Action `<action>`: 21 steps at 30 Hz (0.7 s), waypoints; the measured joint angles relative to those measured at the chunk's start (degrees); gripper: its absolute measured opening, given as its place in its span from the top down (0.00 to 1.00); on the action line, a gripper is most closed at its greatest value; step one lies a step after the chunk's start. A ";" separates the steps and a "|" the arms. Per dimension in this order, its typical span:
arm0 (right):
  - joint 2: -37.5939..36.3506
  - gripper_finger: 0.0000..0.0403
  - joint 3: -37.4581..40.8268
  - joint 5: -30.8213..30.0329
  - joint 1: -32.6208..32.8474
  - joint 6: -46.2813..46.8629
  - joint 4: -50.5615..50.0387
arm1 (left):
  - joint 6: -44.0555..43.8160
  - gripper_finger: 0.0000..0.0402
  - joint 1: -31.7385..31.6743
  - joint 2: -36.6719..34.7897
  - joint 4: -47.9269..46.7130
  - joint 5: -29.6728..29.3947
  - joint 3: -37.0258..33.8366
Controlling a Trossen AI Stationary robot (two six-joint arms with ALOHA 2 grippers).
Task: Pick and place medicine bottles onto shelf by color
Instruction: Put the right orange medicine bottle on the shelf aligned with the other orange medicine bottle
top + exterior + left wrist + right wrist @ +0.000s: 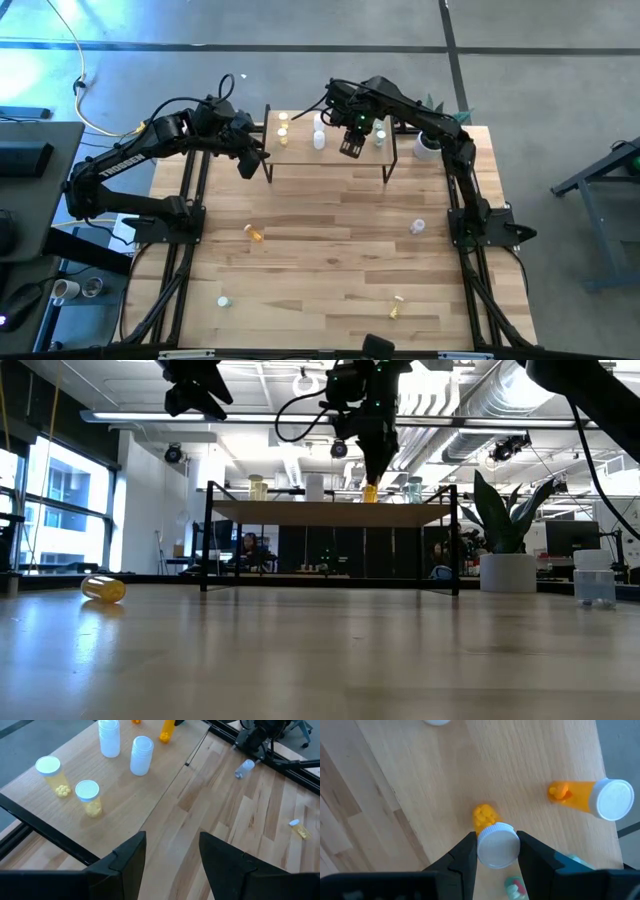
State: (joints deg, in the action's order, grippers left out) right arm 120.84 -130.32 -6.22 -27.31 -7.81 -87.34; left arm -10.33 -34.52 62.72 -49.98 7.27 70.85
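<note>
Orange bottle (492, 835) clamped in right pincer (495, 851), above shelf (530, 765)

High view: right gripper (352, 140) covers part of the shelf (300, 152); bottle beneath hidden. Loose bottles on the bench (330, 260) too small to tell contents. Low view: both arms cut off at upper edge. Right wrist view: pale green bottle (515, 887) mostly hidden behind a finger, white cap (437, 722) cut by edge.
</note>
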 joint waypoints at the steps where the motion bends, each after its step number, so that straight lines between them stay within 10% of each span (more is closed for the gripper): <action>1: 0.00 0.72 0.00 -0.02 0.00 -0.08 -0.04 | 0.00 0.57 0.00 -0.01 0.00 0.00 0.00; 21: 0.00 0.71 0.00 -0.07 -0.02 -0.16 -0.23 | 0.00 0.57 0.00 0.00 0.00 0.00 0.00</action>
State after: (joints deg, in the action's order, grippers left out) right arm 120.84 -130.32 -6.28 -27.33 -7.97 -87.57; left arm -10.32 -34.52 62.72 -49.98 7.27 70.85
